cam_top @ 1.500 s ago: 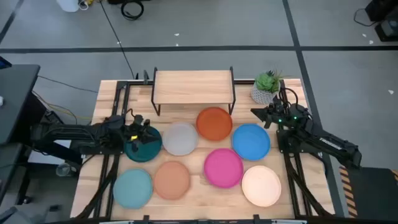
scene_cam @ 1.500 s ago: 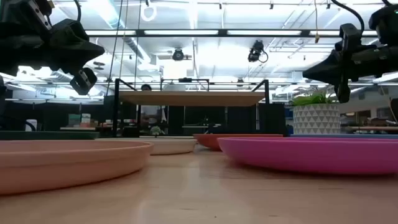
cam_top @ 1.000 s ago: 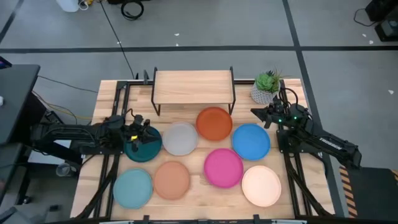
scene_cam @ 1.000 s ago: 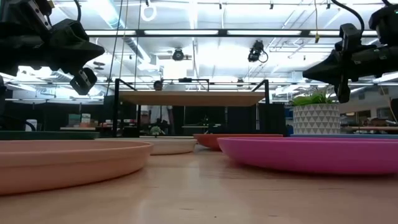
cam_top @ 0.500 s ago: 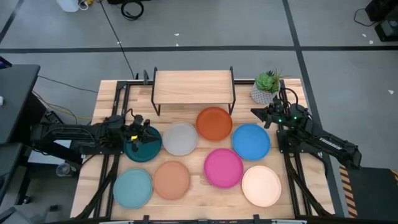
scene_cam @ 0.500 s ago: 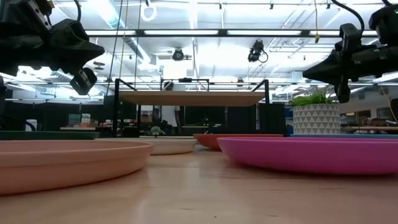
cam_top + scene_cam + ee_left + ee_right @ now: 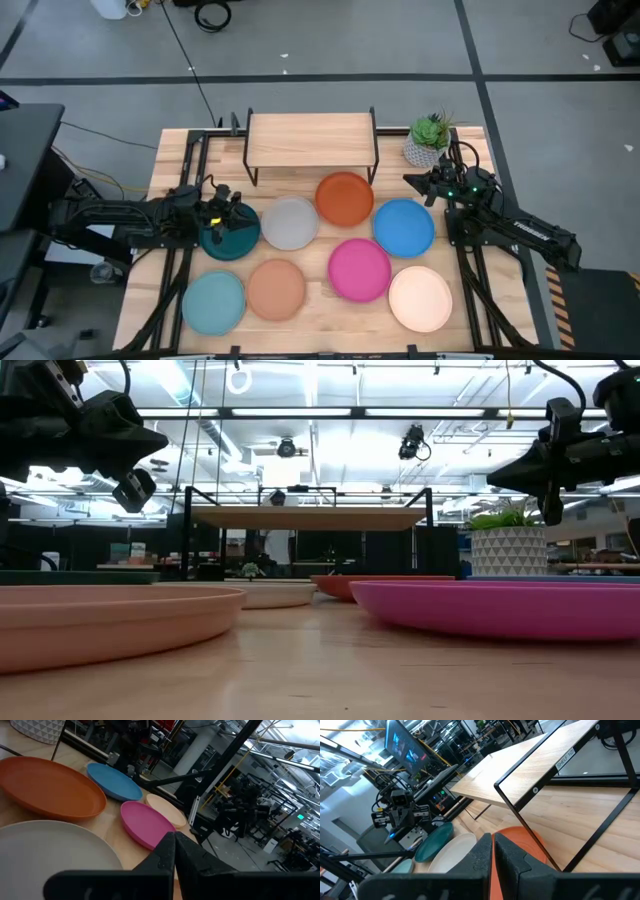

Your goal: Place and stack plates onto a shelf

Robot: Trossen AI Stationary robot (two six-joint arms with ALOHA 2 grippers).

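Note:
Eight plates lie flat on the slatted table: dark teal (image 7: 232, 242), grey (image 7: 290, 222), orange (image 7: 345, 198), blue (image 7: 404, 227), magenta (image 7: 359, 269), cream (image 7: 420, 298), tan (image 7: 276, 288) and light blue-green (image 7: 213, 302). The shelf (image 7: 311, 137) stands at the far edge with nothing on its wooden top. My left gripper (image 7: 238, 212) hovers shut over the dark teal plate, raised off it in the low view (image 7: 160, 440). My right gripper (image 7: 408, 181) hangs shut in the air (image 7: 492, 478) beyond the blue plate, pointing toward the orange plate (image 7: 520, 840) and the shelf (image 7: 530, 760).
A potted plant in a white patterned pot (image 7: 428, 140) stands right of the shelf, close to my right gripper. Black frame rails run along both table sides. Bare wood shows between the plates and in front of the shelf legs (image 7: 250, 170).

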